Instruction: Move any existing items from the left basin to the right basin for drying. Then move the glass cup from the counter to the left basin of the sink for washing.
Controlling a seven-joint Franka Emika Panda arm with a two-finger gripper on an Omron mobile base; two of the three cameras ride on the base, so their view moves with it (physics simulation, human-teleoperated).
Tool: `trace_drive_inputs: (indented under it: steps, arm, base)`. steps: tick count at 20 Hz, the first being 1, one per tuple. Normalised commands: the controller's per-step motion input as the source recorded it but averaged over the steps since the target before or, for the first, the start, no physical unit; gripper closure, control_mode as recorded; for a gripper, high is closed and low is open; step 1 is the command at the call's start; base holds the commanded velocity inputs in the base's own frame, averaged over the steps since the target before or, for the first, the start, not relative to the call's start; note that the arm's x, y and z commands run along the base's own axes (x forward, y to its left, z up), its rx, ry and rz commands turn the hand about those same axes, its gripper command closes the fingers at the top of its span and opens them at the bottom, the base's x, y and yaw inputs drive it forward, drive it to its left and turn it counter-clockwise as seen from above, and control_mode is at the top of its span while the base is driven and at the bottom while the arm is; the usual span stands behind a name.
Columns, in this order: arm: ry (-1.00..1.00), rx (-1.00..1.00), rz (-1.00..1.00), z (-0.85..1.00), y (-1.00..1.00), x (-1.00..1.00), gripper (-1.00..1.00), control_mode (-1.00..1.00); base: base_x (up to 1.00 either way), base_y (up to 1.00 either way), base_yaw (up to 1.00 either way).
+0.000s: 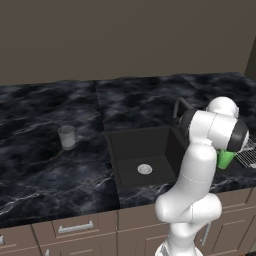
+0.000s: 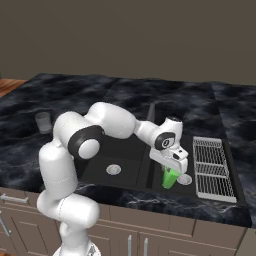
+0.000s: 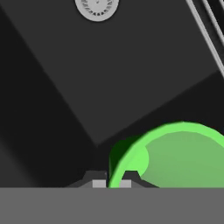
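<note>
Dim, flat, soft-edged rendered light

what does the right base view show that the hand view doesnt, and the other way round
Right base view alone: the glass cup standing on the counter, the left basin with its drain, the faucet, and the whole wire rack. Hand view alone: the claw shut on the rim of the green cup, seen from above into its hollow. Both: the green cup over the right basin, that basin's drain, and rack wires.

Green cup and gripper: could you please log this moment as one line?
gripper: shut on green cup rim | position: over right basin beside wire rack | glass cup: upright on counter
</note>
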Motion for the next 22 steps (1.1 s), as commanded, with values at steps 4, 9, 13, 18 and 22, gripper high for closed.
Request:
trace_drive_inputs:
  steps: [4,9,13,18,22]
  arm:
    - [-0.03,0.00,0.03,-0.17,0.00,0.09,1.00,-1.00]
    - [-0.04,0.00,0.05,-0.17,0.00,0.06,1.00,-1.00]
    - [-0.05,0.00,0.05,-0.17,0.00,0.05,1.00,-1.00]
    - [-0.04,0.00,0.05,-0.16,0.00,0.06,1.00,-1.00]
    - [-0.02,0.00,0.05,-0.17,0.00,0.10,1.00,-1.00]
  base:
    - [0.00,0.00,0.00]
    - [0.00,0.00,0.00]
    - [0.00,0.00,0.00]
    - [0.00,0.00,0.00]
    - [0.00,0.00,0.00]
